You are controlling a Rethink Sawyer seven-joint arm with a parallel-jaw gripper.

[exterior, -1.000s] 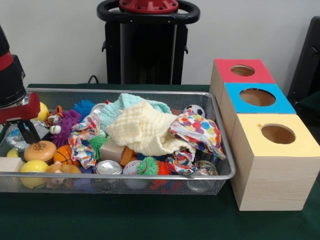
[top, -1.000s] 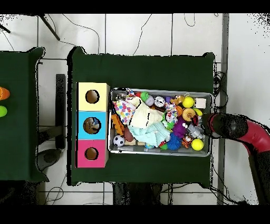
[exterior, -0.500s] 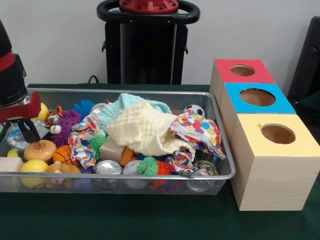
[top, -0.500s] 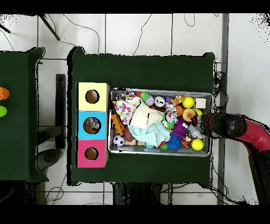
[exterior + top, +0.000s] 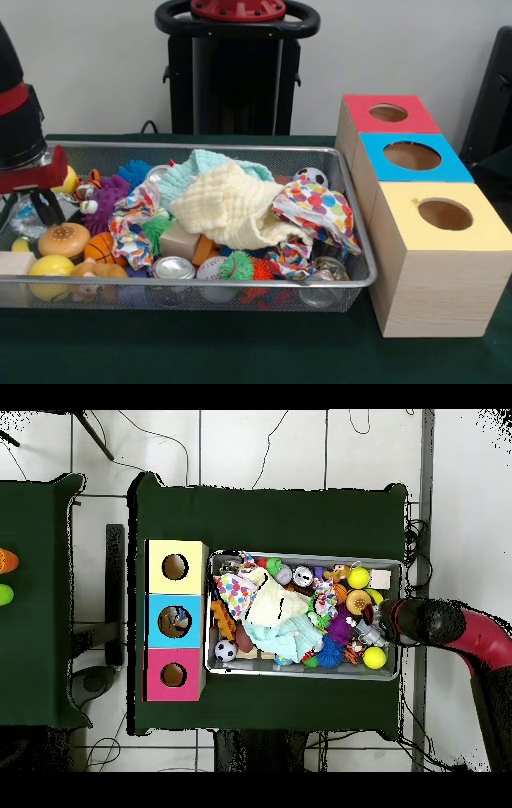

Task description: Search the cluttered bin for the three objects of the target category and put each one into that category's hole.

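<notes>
gripper low at the bin's end farthest from the 3 boxes, likely probing clutter | jaws: cannot tell | cloths heaped mid-bin, hiding toys

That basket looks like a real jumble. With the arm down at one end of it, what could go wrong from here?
1. The gripper sits low among tightly packed toys by the crumpled clear plastic; it might snag or lift the wrong thing.
2. The yellow cloth and the mint cloth cover the middle of the bin, so wanted items may stay hidden.
3. The yellow ball lies against the rim and could be nudged out.
</notes>
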